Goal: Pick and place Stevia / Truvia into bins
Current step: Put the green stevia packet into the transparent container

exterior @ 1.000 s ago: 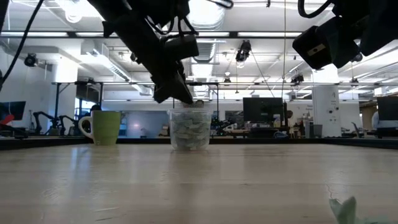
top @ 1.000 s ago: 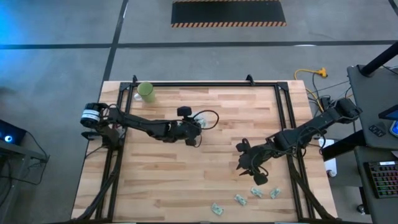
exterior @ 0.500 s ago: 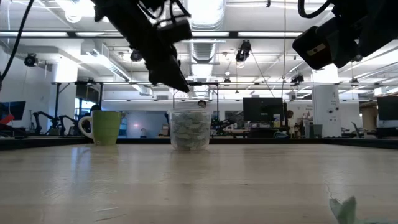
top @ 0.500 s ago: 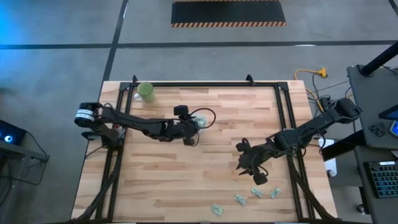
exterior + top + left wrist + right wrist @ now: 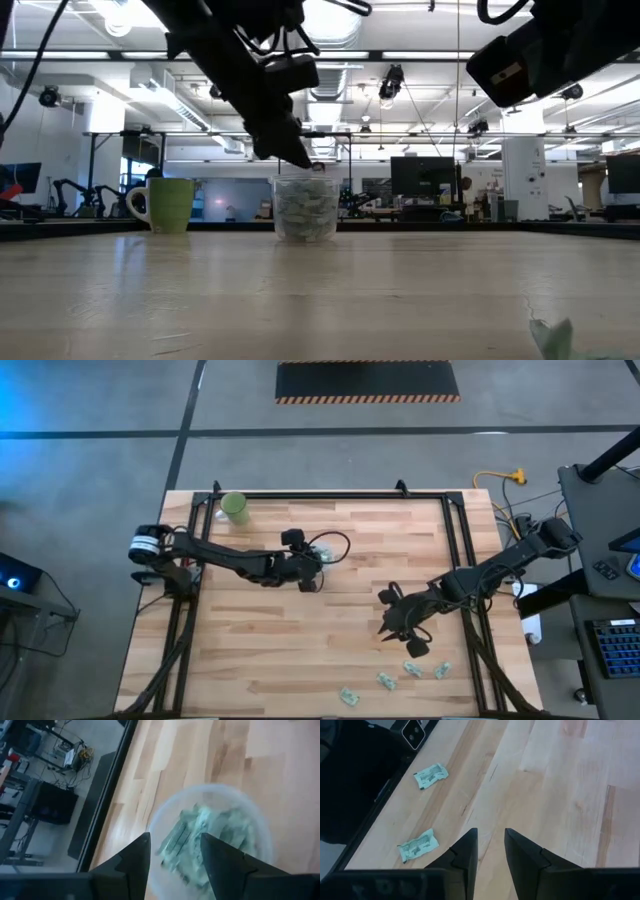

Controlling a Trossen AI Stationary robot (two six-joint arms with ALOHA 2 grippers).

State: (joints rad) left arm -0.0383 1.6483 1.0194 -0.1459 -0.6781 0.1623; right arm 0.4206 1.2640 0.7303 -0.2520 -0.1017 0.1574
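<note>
Overhead view: the clear cup (image 5: 322, 552) lies mostly beneath the left gripper (image 5: 318, 557), so its rim and contents cannot be made out there. The four packets (image 5: 385, 681) near the worktop's (image 5: 300, 640) front edge are too small for their print to be read.

Low view: one packet (image 5: 552, 337) is cut off by the picture's lower edge. Both arms enter from above, their upper parts out of frame.

Left wrist view: the cup (image 5: 210, 840) and the packets inside it (image 5: 200, 837) are blurred; individual packets cannot be counted.

Right wrist view: the fingers (image 5: 465, 857) are cut off at the base, and their tips hide part of the worktop.
</note>
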